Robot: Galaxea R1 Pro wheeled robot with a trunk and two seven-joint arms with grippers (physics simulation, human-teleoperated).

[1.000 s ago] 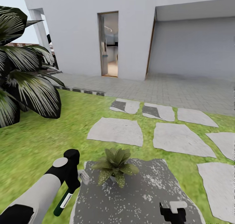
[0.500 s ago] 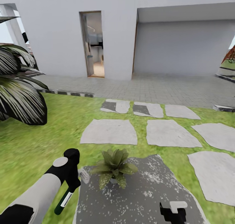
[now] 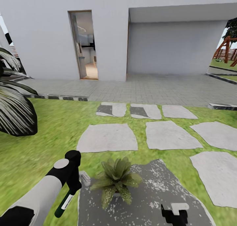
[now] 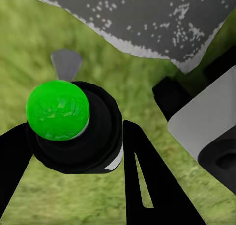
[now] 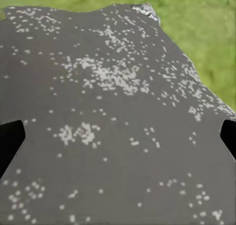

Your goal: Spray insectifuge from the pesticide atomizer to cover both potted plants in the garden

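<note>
At seven o'clock, our left gripper [image 3: 70, 183] clamped the pesticide atomizer [image 3: 64, 203] beside the potted plant [image 3: 116, 178], presumably for spraying.

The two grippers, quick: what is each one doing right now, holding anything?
Left gripper: jaws closed around the pesticide atomizer.
Right gripper: jaws spread wide over a dark speckled stone, holding nothing.

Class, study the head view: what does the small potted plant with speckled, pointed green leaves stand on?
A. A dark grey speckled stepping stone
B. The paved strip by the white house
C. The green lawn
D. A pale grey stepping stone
A: the small potted plant stands near the back edge of the dark grey speckled stepping stone, with lawn around that stone.
</note>
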